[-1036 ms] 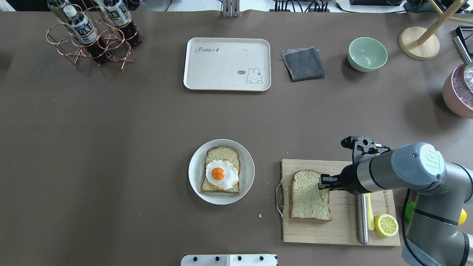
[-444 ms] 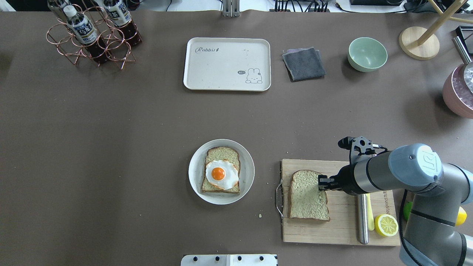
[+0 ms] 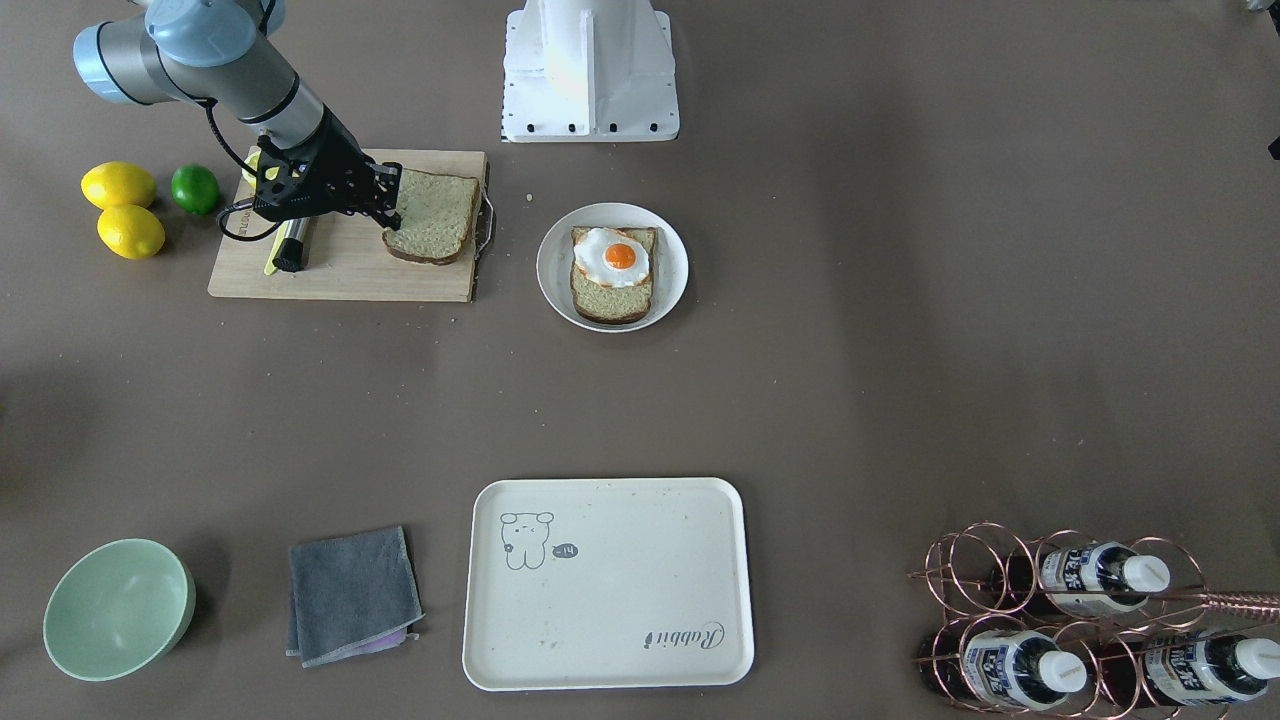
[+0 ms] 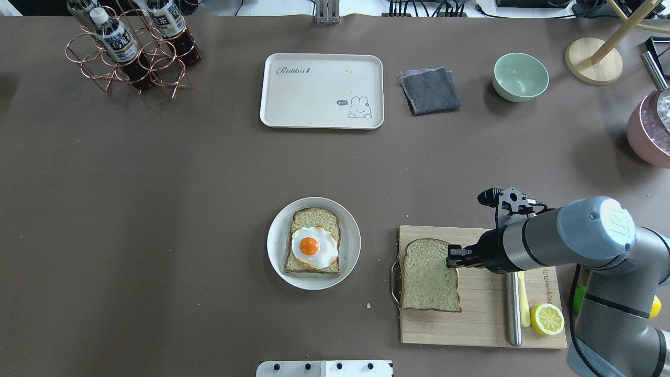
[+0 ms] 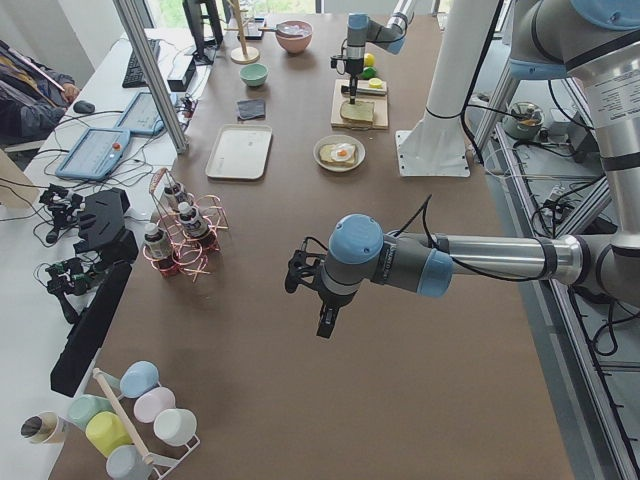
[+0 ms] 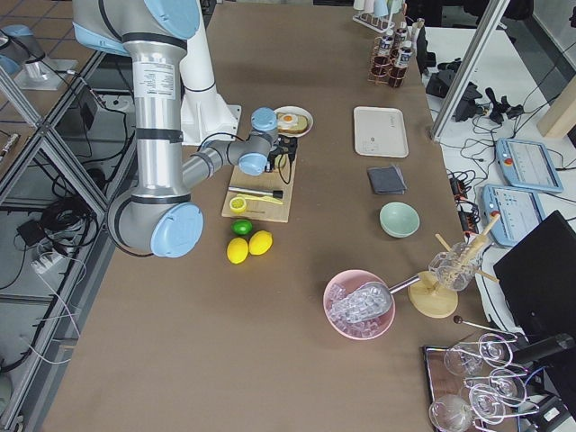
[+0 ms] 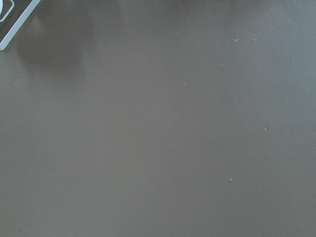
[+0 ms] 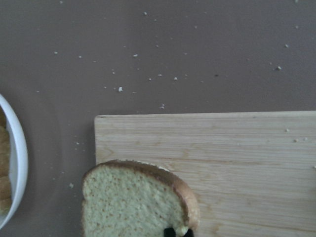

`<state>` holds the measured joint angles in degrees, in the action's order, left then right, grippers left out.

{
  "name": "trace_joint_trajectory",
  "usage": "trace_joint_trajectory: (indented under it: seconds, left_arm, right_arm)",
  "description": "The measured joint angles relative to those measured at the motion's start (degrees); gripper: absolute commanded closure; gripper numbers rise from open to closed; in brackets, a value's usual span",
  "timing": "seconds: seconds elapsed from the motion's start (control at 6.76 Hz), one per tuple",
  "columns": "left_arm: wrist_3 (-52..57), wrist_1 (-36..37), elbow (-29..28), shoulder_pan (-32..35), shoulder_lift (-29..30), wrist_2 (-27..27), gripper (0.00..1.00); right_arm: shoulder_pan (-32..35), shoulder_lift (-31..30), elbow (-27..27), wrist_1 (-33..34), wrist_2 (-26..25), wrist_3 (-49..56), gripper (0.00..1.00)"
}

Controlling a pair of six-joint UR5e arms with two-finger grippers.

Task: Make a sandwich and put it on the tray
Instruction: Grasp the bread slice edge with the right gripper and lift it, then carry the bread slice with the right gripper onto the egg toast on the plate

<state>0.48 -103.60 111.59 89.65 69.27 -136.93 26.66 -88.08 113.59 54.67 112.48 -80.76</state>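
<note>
Tan bread slice (image 4: pixel 430 275) with the dark crust, where is it? (Sam)

It is on the wooden cutting board (image 4: pixel 487 324), at the end next to the plate (image 4: pixel 277 262). Its far edge comes to the board's edge by the metal handle. (Mia)

Which way does it point? (Sam)

Its round top points away from the robot, toward the far side of the desk (image 4: pixel 157 209). Its long side runs the same way, almost straight. (Mia)

And the right end effector (image 4: pixel 453 257)? (Sam)

It is clenched on the slice's edge, on the robot's right side, close to the round top. The wrist view shows the dark fingertips (image 8: pixel 170 231) right at the crust. So the slice lies to the robot's left of it. I cannot tell if the slice lies flat or is lifted a bit. (Mia)

Where is the other bread? (Sam)

The second bread slice (image 4: pixel 314 217) lies on the plate with the fried egg (image 4: pixel 313 247) on top. Its round top points away from the robot too. (Mia)

And the tray (image 4: pixel 309 99)? (Sam)

Far across the desk, well apart from both slices. (Mia)

What about the left end effector (image 5: pixel 327 325)? (Sam)

It hangs over bare desk, far from the food. I cannot tell if it is released or clenched. (Mia)
</note>
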Motion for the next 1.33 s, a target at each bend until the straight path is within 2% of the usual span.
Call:
trace_joint_trajectory:
  seconds: [0.3, 0.59, 1.04, 1.33]
  left_arm:
    - [0.1, 0.0, -0.1, 0.0, 0.0, 0.0, 0.02]
    - [0.1, -0.1, -0.5, 0.0, 0.0, 0.0, 0.02]
    - [0.1, -0.1, -0.6, 0.0, 0.0, 0.0, 0.02]
    - [0.1, -0.1, -0.3, 0.1, 0.0, -0.1, 0.02]
  right_arm:
    - [1.3, 5.6, -0.1, 0.0, 3.0, 0.3, 1.00]
    - [1.2, 13.5, -3.3, 0.0, 4.2, 0.5, 1.00]
    - [0.9, 24.2, -14.8, -2.9, 4.8, 0.6, 1.00]
    - [0.8, 26.4, -21.1, -8.7, 4.9, -0.1, 1.00]
